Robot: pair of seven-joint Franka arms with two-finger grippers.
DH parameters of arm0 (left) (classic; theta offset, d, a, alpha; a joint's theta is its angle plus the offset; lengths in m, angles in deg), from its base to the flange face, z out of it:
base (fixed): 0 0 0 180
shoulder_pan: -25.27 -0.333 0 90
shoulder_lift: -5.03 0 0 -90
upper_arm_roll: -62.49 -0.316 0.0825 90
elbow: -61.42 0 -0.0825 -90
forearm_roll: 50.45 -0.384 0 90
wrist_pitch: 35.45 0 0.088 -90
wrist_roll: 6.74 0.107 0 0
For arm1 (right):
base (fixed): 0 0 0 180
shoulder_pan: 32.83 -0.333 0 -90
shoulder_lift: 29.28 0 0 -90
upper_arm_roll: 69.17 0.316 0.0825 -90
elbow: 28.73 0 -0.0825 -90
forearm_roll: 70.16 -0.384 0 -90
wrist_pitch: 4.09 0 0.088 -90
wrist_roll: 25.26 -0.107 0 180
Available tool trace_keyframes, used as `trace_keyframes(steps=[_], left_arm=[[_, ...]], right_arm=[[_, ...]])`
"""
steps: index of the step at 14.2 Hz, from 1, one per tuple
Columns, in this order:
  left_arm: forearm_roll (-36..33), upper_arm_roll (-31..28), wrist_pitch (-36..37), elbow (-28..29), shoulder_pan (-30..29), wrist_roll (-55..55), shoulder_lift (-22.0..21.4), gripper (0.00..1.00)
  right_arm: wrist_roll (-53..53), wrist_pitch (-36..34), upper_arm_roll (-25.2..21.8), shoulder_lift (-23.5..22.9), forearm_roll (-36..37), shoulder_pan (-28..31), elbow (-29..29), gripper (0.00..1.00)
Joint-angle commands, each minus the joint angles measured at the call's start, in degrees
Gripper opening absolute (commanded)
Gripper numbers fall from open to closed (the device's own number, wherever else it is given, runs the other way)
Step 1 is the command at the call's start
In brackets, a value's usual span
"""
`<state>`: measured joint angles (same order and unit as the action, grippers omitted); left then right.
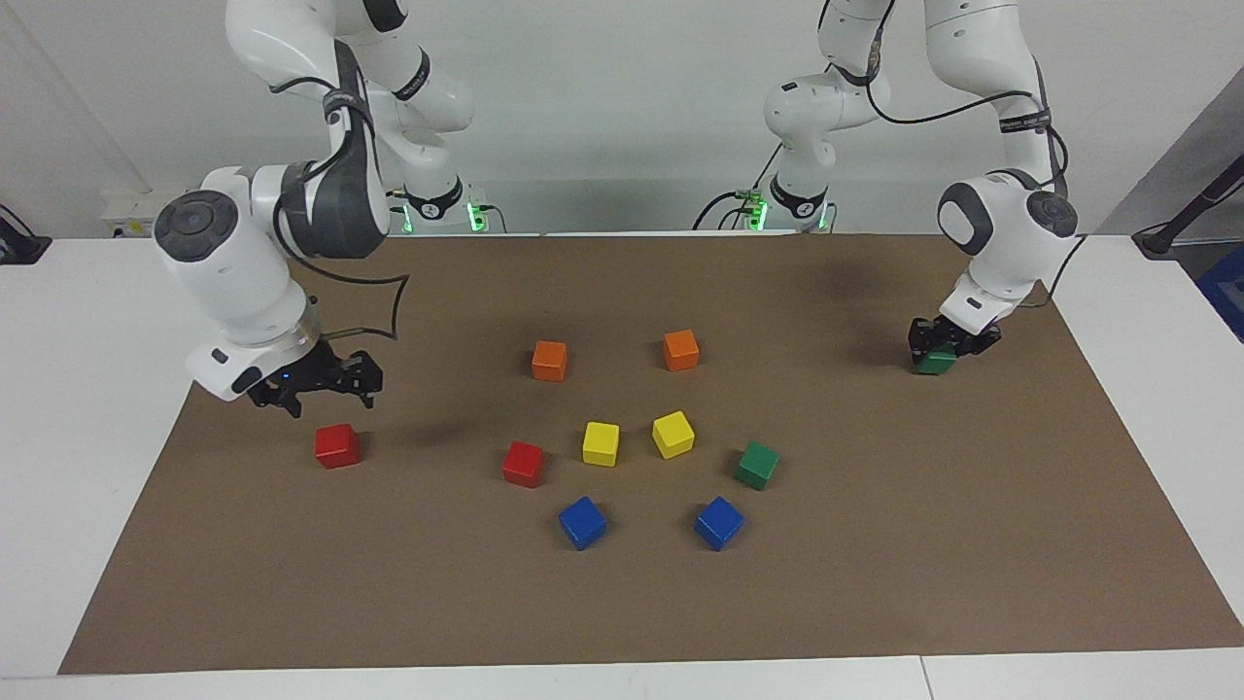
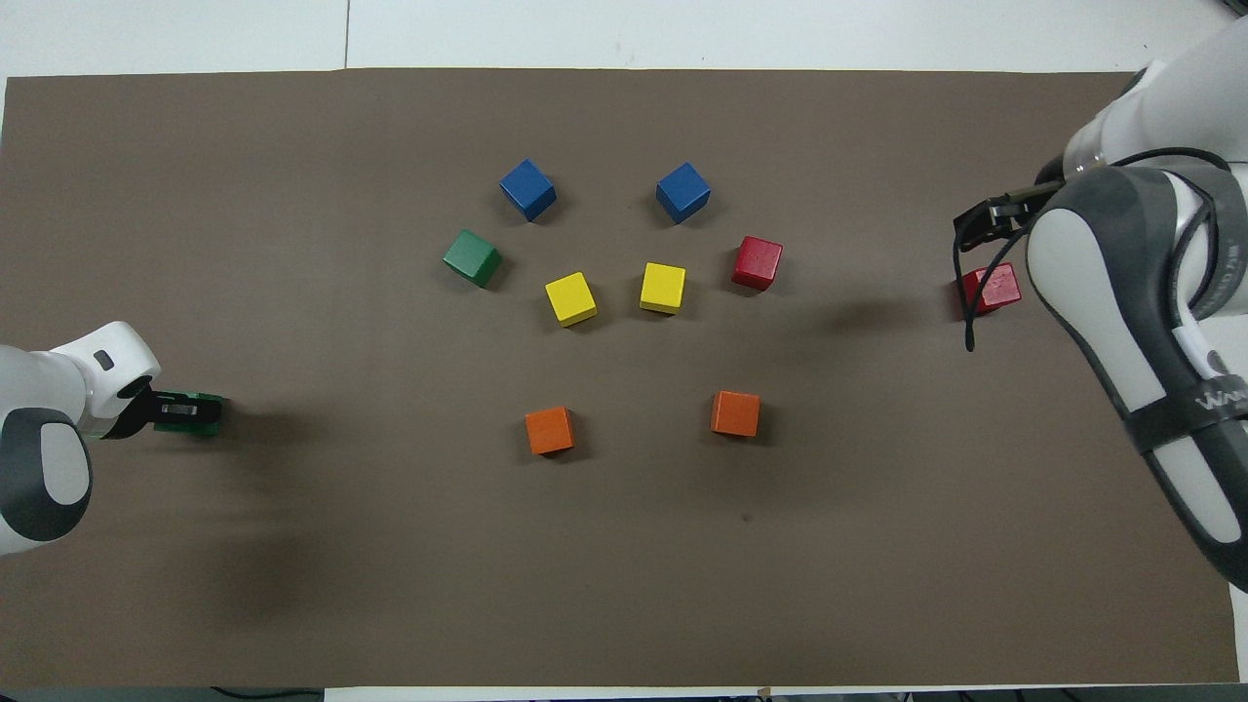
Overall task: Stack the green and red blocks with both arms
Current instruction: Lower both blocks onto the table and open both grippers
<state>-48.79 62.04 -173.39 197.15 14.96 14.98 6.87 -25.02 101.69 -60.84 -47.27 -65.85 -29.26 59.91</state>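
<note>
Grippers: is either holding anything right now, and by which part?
Left gripper grips a green block by its sides, at mat level. Right gripper holds nothing, above a red block.

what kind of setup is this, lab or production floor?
Looks like a robotics lab bench: two white arms bolted at a white table, a brown mat as the work area, and small painted cubes like the yellow ones as test pieces.

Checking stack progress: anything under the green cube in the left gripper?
Only the brown mat. The green cube sits in the left gripper; whether it touches the mat is hidden.
</note>
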Motion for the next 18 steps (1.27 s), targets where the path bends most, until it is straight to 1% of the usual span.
trace_keyframes(steps=[1, 2, 3, 4, 5, 6, 9, 10, 12, 14, 15, 16, 17, 18], left_arm=[[0.8, 0.5, -3.6, 2.4, -0.9, -0.1, -0.4, 0.0], [0.7, 0.5, -4.0, 2.4, -0.9, 0.1, -0.3, 0.0], [0.8, 0.5, -4.0, 2.4, -0.9, 0.3, -0.3, 0.09], [0.7, 0.5, -4.0, 2.4, -0.9, 0.8, -0.3, 0.37], [0.7, 0.5, -3.9, 2.4, -0.9, 1.6, -0.3, 0.88], [0.7, 0.5, -3.9, 2.3, -1.7, 2.4, -0.3, 1.0], [0.7, 0.5, -2.1, 0.2, -2.0, 5.9, -0.3, 1.0], [0.3, 0.5, 2.1, -3.3, -1.9, 6.3, -0.3, 1.0], [0.1, 0.6, 14.4, -13.9, -0.7, 6.9, 0.0, 1.0], [0.2, 0.6, 24.2, -24.1, 2.3, 6.8, 2.0, 1.0], [0.2, 0.7, 28.2, -29.4, 4.5, 6.1, 3.9, 1.0], [0.3, 0.6, 30.3, -33.9, 7.5, 5.4, 6.0, 1.0], [0.2, 0.6, 30.5, -36.1, 10.1, 3.2, 6.9, 1.0], [0.3, 0.6, 30.1, -36.6, 13.7, 0.7, 7.4, 1.0]], right_arm=[[-12.0, 0.0, 0.1, -4.8, 0.7, -7.0, -4.4, 1.0], [-16.4, 1.1, -0.1, -6.1, 0.8, -9.4, -5.9, 1.0], [-19.5, 1.2, -0.1, -8.1, 0.8, -10.9, -7.8, 1.0], [-23.6, 1.3, -0.1, -10.6, 0.8, -12.3, -10.7, 1.0], [-26.7, 1.3, -0.2, -13.1, 1.0, -13.8, -13.0, 1.0], [-28.3, 2.3, -0.2, -14.5, 1.4, -14.5, -13.7, 1.0], [-34.4, 5.6, -0.1, -16.5, 3.2, -15.3, -13.5, 1.0], [-35.6, 7.0, -0.1, -16.8, 3.8, -15.9, -13.2, 1.0], [-37.8, 10.1, -0.1, -17.6, 4.0, -15.7, -12.8, 1.0], [-39.9, 10.7, -0.1, -18.3, 3.9, -15.7, -12.8, 1.0], [-40.1, 11.5, 0.0, -18.4, 3.6, -15.4, -12.3, 1.0], [-40.5, 12.1, 0.0, -18.2, 3.6, -15.1, -11.1, 1.0], [-40.8, 13.0, 0.0, -18.2, 3.6, -15.1, -9.8, 1.0], [-41.8, 13.8, 0.0, -18.1, 3.6, -15.2, -8.7, 1.0]])
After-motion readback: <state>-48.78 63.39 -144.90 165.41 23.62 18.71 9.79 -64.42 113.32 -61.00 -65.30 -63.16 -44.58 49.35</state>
